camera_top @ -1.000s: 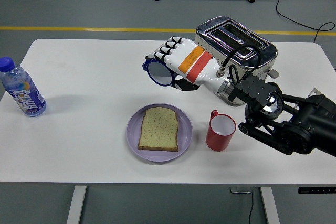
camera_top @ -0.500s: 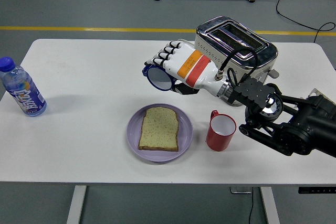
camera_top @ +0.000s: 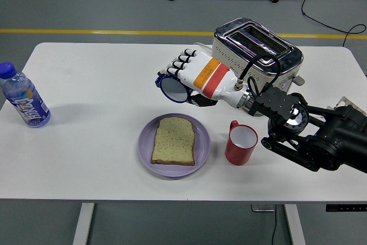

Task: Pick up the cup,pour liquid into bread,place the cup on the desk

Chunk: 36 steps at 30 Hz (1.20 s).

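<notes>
Grey floor with a yellow line lies beyond the white table (camera_top: pixel 86 159). Reaching in from the right, the black right arm (camera_top: pixel 321 136) ends in a white right hand (camera_top: pixel 192 76) with an orange and red band, raised over the table. Its fingers (camera_top: pixel 182 58) are curled round a blue cup (camera_top: pixel 174 87), held on its side with the mouth turned toward the camera. Just behind the hand to its right stands the toaster (camera_top: pixel 258 50). Below the hand, nearer the table's front edge, a purple plate (camera_top: pixel 203 142) carries the bread (camera_top: pixel 174 140), flat. A red mug (camera_top: pixel 241 144) stands upright just right of the plate, under the wrist. Well away to the hand's left, near the table's left edge, a bottle (camera_top: pixel 23 96) stands upright.
</notes>
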### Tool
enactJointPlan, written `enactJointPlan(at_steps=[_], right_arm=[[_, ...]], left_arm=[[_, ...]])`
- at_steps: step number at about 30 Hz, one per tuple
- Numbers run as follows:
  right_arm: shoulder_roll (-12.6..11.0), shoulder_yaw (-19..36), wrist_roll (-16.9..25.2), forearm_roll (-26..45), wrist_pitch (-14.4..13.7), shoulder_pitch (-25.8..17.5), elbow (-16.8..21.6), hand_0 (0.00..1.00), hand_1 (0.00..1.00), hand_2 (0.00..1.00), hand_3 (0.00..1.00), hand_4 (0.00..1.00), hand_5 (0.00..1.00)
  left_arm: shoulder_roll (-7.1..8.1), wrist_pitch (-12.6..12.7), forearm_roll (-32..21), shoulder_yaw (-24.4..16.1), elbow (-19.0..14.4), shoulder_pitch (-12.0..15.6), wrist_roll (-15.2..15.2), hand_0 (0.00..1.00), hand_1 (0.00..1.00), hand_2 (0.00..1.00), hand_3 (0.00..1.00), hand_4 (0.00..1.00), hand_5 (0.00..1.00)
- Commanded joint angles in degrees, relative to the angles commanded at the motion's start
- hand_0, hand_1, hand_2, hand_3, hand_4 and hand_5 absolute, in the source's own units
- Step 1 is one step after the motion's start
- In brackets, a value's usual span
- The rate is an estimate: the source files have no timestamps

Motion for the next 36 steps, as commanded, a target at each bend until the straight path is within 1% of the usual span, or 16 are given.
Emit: enactJointPlan(at_steps=[5,15,21,27,30,33,36], right_arm=[[0.0,0.1,0.3,0.8,0.0,-0.1,-0.3,0.464,0.460,0.558,0.566,0.643,0.002],[-0.1,0.9,3.9,7.8,0.0,-0.8,-1.1,0.469,0.461,0.559,0.567,0.644,0.002],[-0.8,2.4,6.0,11.1,0.0,-1.1,0.3,0.476,0.463,0.561,0.566,0.641,0.002],[-1.8,3.6,8.9,16.1,0.0,-1.7,3.0,0.477,0.466,0.562,0.566,0.643,0.002],[-2.5,4.4,9.9,19.9,0.9,-1.9,4.5,0.478,0.466,0.562,0.567,0.646,0.002],[-3.2,5.3,10.7,23.2,3.1,-2.1,5.7,0.478,0.466,0.562,0.567,0.646,0.002],[-3.7,6.3,11.2,24.8,4.7,-2.5,6.4,0.476,0.467,0.563,0.567,0.649,0.002]], left_arm=[[-0.02,0.0,0.0,0.0,0.0,0.0,0.0,0.690,0.756,0.773,0.611,0.396,0.998],[-0.04,-0.1,0.0,0.0,0.0,0.0,0.0,0.690,0.756,0.773,0.611,0.396,0.998],[-0.05,0.0,0.4,-0.3,0.0,0.0,0.1,0.690,0.756,0.773,0.611,0.396,0.998],[-0.12,0.1,1.1,-0.8,0.1,0.1,0.4,0.690,0.756,0.773,0.611,0.396,0.998],[-0.15,0.2,1.6,-1.1,0.1,0.1,0.5,0.690,0.756,0.773,0.611,0.396,0.998],[-0.13,0.2,1.9,-1.2,0.1,0.1,0.6,0.690,0.756,0.773,0.611,0.396,0.998],[-0.14,0.2,2.3,-1.5,0.1,0.1,0.7,0.690,0.756,0.773,0.611,0.396,0.998]])
